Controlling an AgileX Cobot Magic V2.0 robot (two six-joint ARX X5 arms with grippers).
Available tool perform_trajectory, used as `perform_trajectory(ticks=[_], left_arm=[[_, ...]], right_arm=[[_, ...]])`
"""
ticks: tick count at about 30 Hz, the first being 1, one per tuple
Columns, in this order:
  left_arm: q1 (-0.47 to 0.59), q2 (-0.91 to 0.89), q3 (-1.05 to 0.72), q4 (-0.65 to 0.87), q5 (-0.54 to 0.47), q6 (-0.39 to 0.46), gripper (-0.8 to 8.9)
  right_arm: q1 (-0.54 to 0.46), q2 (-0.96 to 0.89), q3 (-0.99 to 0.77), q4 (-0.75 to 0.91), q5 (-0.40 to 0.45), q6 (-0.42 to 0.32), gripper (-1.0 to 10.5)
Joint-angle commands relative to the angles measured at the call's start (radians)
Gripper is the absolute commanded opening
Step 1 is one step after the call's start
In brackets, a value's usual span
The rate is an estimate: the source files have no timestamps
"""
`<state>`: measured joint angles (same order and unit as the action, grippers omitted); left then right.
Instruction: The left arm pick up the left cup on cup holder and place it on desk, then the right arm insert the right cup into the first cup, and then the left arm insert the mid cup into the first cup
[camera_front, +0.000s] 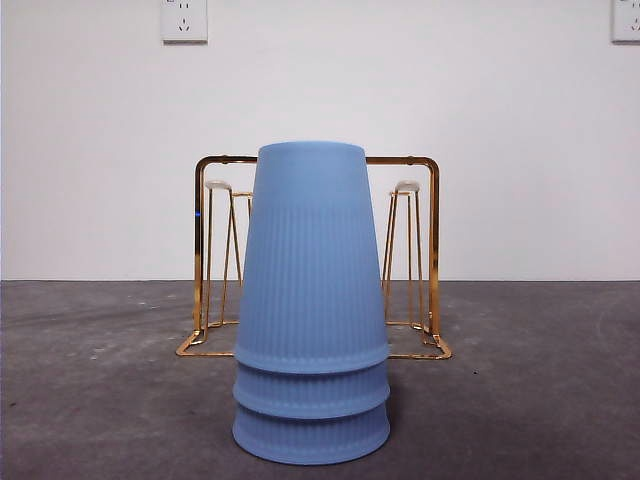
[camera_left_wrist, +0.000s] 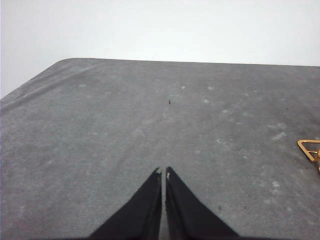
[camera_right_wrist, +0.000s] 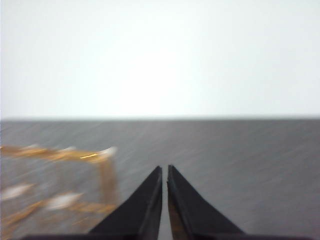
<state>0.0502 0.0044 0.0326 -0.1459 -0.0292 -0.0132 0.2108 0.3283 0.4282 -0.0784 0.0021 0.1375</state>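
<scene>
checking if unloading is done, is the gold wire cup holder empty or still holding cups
Empty: the gold wire cup holder shows bare pale-tipped pegs; three blue ribbed plastic cups stand stacked upside down on the dark grey desk.

I see three stacked cups (camera_front: 311, 330), matt light blue with fine vertical ribbing, a shiny gold wire cup holder (camera_front: 432, 250) with pale peg tips, a mottled dark grey table (camera_front: 520, 400)

Left gripper (camera_left_wrist: 163, 172): two matt black jaws, each a flat wedge tapering to a fine point; small pale nicks at both tips. Right gripper (camera_right_wrist: 164, 169): same black tapered pair, smooth, unmarked, slightly glossy inner edges.
</scene>
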Motion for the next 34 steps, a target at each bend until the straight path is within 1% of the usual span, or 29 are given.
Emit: perform_trajectory(ticks=[1,3,6,10,13,15,19,22,34], left_arm=[[0.002,-0.001,-0.02,0.011,-0.001,0.013,0.11],[0.002,-0.001,-0.02,0.011,-0.001,0.013,0.1],[0.002,-0.001,-0.02,0.011,-0.001,0.013,0.1],[0.002,-0.001,-0.02,0.011,-0.001,0.013,0.1],[0.002,-0.001,-0.02,0.011,-0.001,0.013,0.11],[0.002,-0.001,-0.02,0.011,-0.001,0.013,0.11],[0.002,-0.001,-0.02,0.011,-0.001,0.013,0.1],[0.002,-0.001,-0.02,0.011,-0.001,0.013,0.11],[0.002,-0.001,-0.02,0.011,-0.001,0.013,0.11]], right_arm=[[-0.104,-0.074,-0.155,0.099,-0.002,-0.077,0.1],[-0.147,-0.131,-0.242,0.1,-0.001,-0.099,0.1],[-0.165,-0.193,-0.34,0.099,-0.004,-0.127,0.1],[-0.168,-0.238,-0.415,0.088,-0.007,-0.124,0.1],[-0.169,-0.269,-0.418,0.024,-0.016,-0.127,0.1],[-0.169,-0.291,-0.417,-0.021,-0.034,-0.139,0.1],[-0.169,-0.325,-0.417,-0.098,-0.062,-0.138,0.1],[-0.169,-0.325,-0.417,-0.096,-0.085,-0.143,0.1],[-0.168,-0.325,-0.417,-0.079,-0.081,-0.142,0.1]])
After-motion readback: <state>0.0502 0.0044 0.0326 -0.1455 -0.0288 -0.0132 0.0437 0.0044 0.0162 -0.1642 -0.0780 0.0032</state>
